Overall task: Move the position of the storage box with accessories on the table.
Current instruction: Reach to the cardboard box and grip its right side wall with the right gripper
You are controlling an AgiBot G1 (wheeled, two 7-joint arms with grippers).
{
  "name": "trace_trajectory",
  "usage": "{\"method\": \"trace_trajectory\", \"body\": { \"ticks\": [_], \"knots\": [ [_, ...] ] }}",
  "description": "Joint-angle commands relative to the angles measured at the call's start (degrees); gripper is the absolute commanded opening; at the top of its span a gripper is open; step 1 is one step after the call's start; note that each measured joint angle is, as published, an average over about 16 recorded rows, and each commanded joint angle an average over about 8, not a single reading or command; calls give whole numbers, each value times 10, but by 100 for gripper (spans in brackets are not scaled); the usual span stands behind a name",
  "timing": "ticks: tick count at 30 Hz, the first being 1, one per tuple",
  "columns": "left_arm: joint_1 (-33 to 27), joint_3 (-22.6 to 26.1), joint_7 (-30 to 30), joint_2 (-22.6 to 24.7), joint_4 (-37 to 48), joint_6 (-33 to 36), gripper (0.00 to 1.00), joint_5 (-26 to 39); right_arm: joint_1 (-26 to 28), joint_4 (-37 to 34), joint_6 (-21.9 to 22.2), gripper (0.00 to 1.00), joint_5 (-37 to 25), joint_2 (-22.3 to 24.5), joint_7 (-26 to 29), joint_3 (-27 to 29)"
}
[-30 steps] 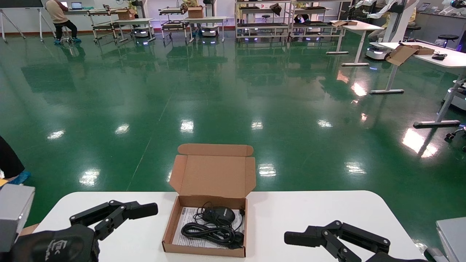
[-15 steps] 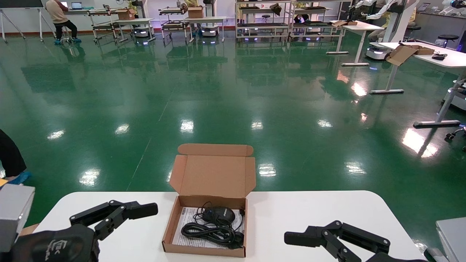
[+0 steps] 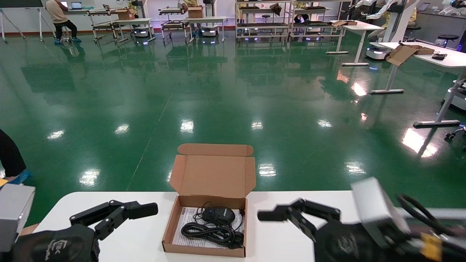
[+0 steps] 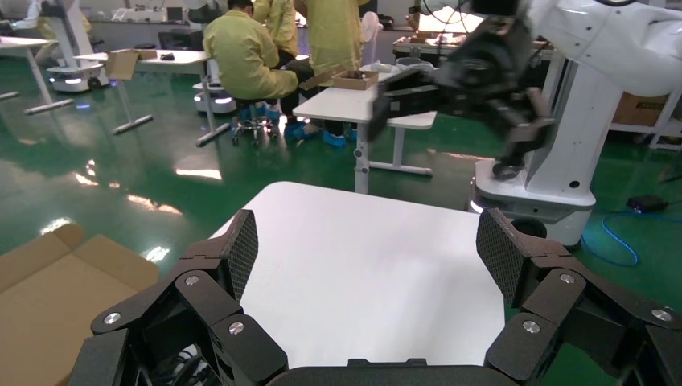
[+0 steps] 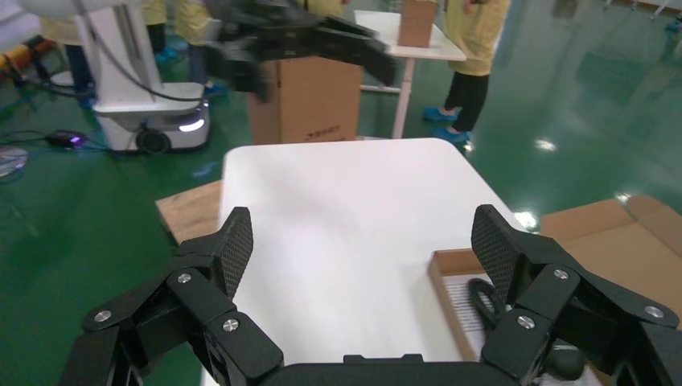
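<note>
The storage box [image 3: 168, 233] lies open at the middle of the white table [image 3: 145, 243], its lid [image 3: 214, 174] standing up at the far side. In it are a black mouse [image 3: 218, 215], coiled black cable [image 3: 209, 231] and a white leaflet [image 3: 182, 236]. My right gripper [image 3: 269, 216] is open and empty, just right of the box, its tip high above the table. In the right wrist view [image 5: 362, 241] the box's rim [image 5: 446, 261] lies beside one finger. My left gripper [image 3: 145, 211] is open and empty left of the box; in its wrist view [image 4: 366, 249] it is over bare table.
The table's far edge drops to green floor just behind the box. A grey unit [image 3: 14, 211] stands at the near left. Other white desks [image 3: 437, 58] stand far right. A tall brown carton [image 5: 310, 100] and a wooden board [image 5: 189, 209] lie beyond the table's left end.
My right arm has swung left and come down a little, bringing its gripper nearer the box, still high above the table. The left arm and the box have not moved.
</note>
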Motion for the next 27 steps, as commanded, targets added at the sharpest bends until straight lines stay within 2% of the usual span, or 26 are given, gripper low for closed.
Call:
{"method": "trace_trajectory", "body": {
  "ticks": [1,10,20,27],
  "knots": [
    [0,0,0,0,0,0,100,0,21,-16,2,100,-17,-16,4,-10],
    [0,0,0,0,0,0,100,0,56,-135,69,100,-82,-109,-23,-42],
    [0,0,0,0,0,0,100,0,61,-282,184,100,-144,-204,-78,-65],
    [0,0,0,0,0,0,100,0,59,-384,258,100,-164,-264,-113,-71]
  ]
}}
